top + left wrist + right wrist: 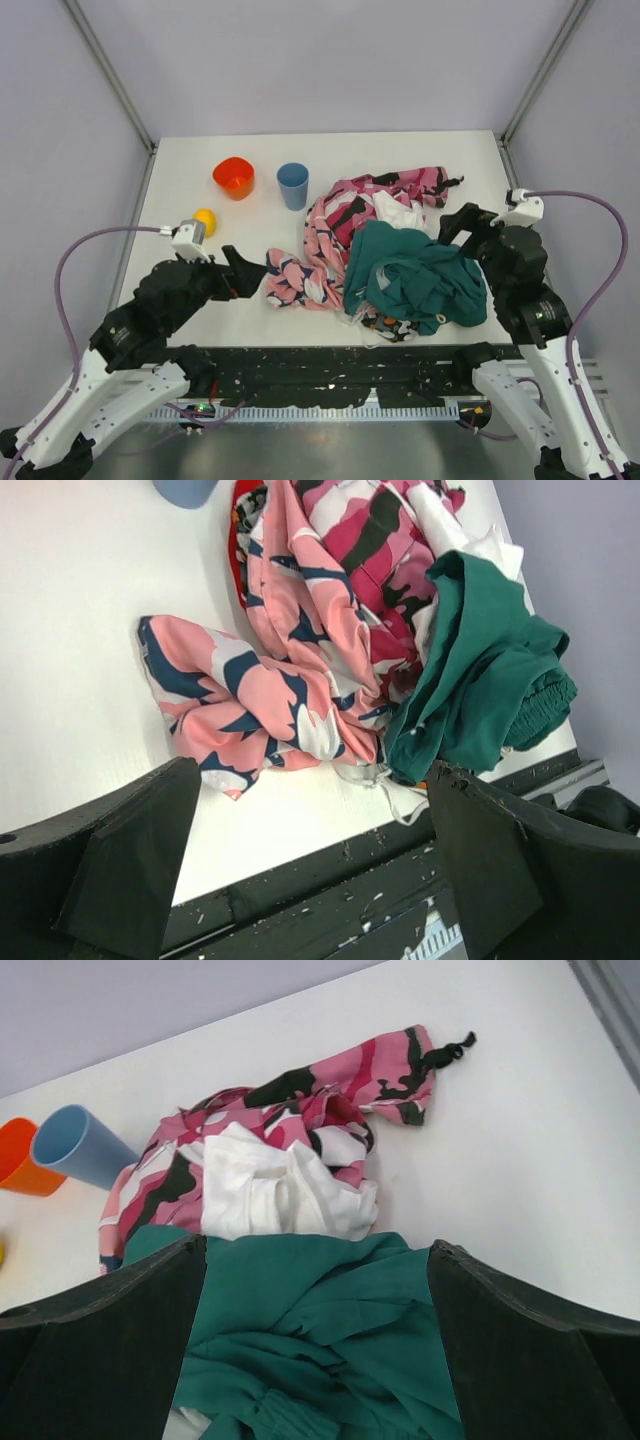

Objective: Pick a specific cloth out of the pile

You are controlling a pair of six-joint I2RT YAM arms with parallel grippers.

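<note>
Spread wide and holding nothing, the left tool point(242, 274) and right tool point(458, 224) flanked the heap of mixed soft garments point(410, 272), with bare white counter point(478, 165) beyond its far edge.

two arms, same build. left arm point(150, 310) and right arm point(530, 300): white shells on the lower links near the bases, matte black housings and joints further up. left cable point(75, 255) is mauve and runs in a wide loop to the left camera box point(187, 238), small and white, at the wrist. right cable point(600, 215) and right camera box point(524, 207) match. left hand point(243, 272) and right hand point(455, 222) are all black. fingers point(130, 860) are broad, wedge-shaped, matte black, with pale specks along the edges.
</note>
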